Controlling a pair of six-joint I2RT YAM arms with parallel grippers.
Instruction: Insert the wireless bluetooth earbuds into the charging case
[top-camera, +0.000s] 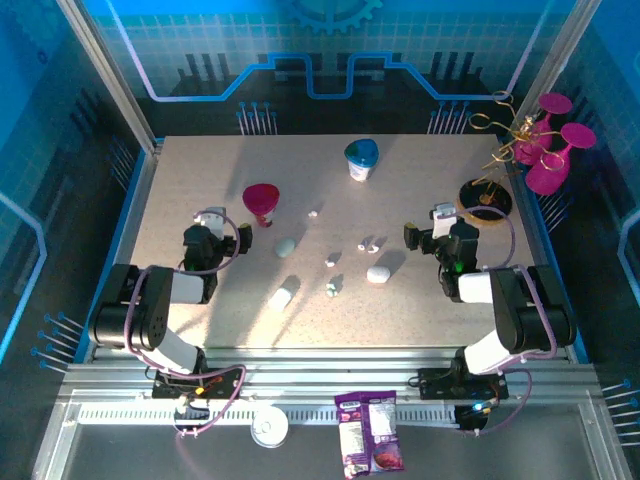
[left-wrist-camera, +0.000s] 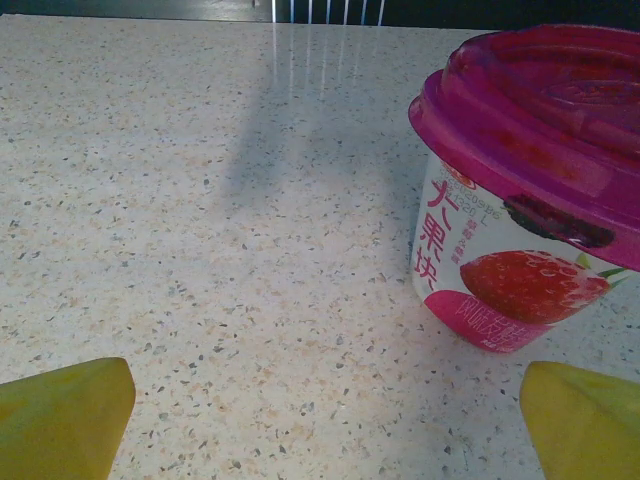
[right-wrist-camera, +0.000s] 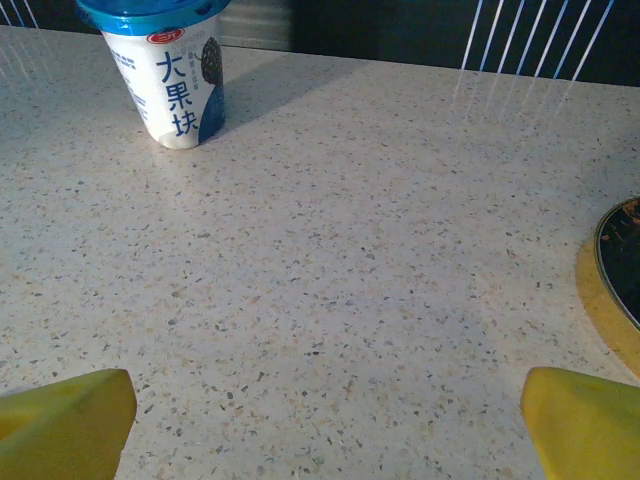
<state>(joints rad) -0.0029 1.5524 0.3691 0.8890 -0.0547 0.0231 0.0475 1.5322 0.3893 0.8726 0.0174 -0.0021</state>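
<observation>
Several tiny white earbuds lie scattered mid-table: one (top-camera: 313, 212) near the pink cup, a pair (top-camera: 369, 243) further right, one (top-camera: 331, 261) in the middle and one (top-camera: 332, 288) below it. Three pebble-shaped charging cases lie among them: a pale green one (top-camera: 286, 246), a white one (top-camera: 284, 296) and a white one (top-camera: 378, 274). My left gripper (top-camera: 238, 238) (left-wrist-camera: 325, 425) stands open over bare table left of the cases. My right gripper (top-camera: 414, 237) (right-wrist-camera: 325, 425) stands open to their right. Nothing is between either pair of yellow fingertips (left-wrist-camera: 60, 415) (right-wrist-camera: 65, 420).
A pink-lidded strawberry yogurt cup (top-camera: 262, 202) (left-wrist-camera: 525, 190) stands just ahead and right of the left gripper. A blue-lidded cup (top-camera: 361, 158) (right-wrist-camera: 170, 70) stands at the back. A gold stand with a round base (top-camera: 486, 197) (right-wrist-camera: 615, 280) and magenta glasses (top-camera: 550, 150) occupies the back right.
</observation>
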